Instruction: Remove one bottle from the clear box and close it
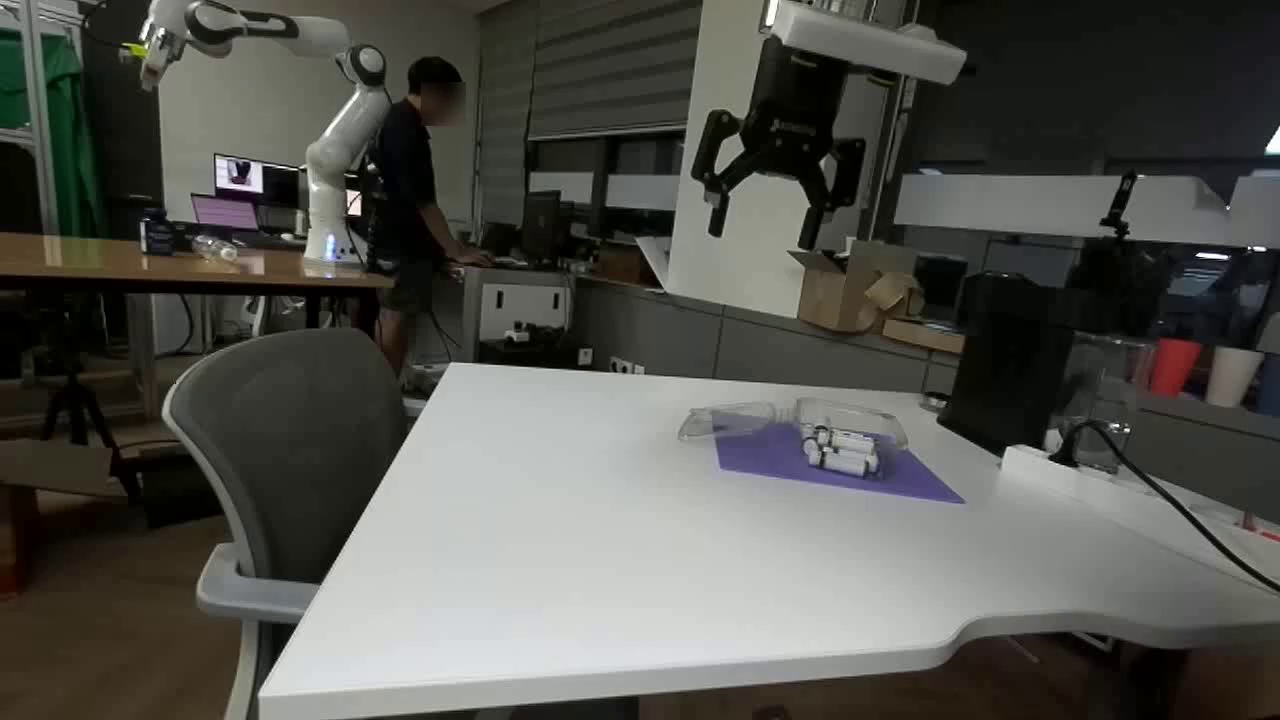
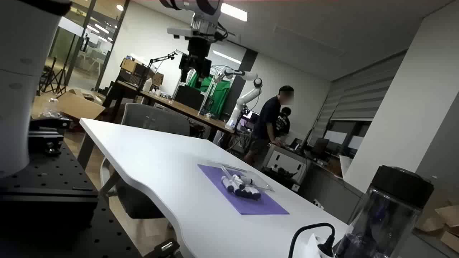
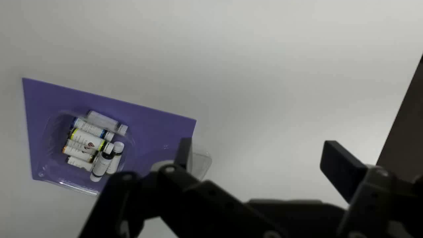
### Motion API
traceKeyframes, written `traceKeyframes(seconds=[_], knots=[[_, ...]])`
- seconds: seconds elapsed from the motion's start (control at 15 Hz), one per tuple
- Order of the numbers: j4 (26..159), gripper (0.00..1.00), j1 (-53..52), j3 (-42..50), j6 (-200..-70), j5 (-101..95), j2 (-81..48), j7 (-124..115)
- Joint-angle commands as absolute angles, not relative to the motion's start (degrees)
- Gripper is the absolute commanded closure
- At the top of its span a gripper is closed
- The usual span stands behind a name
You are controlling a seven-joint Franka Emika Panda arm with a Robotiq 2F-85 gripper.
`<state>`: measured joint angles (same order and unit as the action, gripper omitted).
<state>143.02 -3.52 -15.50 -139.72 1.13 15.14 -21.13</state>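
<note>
Clear box (image 3: 54, 143) sits on purple mat (image 3: 158, 125), apart from power strip (image 1: 1090, 496).

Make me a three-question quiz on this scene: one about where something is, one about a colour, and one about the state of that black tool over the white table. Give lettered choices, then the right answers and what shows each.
1. Where does the clear box sit?
A) on the chair
B) on the mat
C) on the power strip

2. What colour is that mat?
A) purple
B) green
C) red

3. How do the jaws of the tool stand?
A) fully shut
B) closed on the clear box
C) open, holding nothing

1: B, since the mat shows beneath it in both exterior views, though one clear end reaches past the mat's edge.
2: A, since all three views show it purple.
3: C, since the wrist view shows a wide, unfilled gap between the jaws.
</note>
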Motion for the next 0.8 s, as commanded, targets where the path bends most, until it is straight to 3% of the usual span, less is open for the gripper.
traceKeyframes(seconds=[0.0,0.53,0.73], knots=[[142.97,0.00,-4.65,-14.34,-139.58,0.73,15.11,-21.36],[143.25,0.00,-3.91,-14.16,-141.58,-0.91,15.15,-20.94],[141.02,0.00,-2.53,-9.81,-143.65,-0.45,12.91,-14.72]])
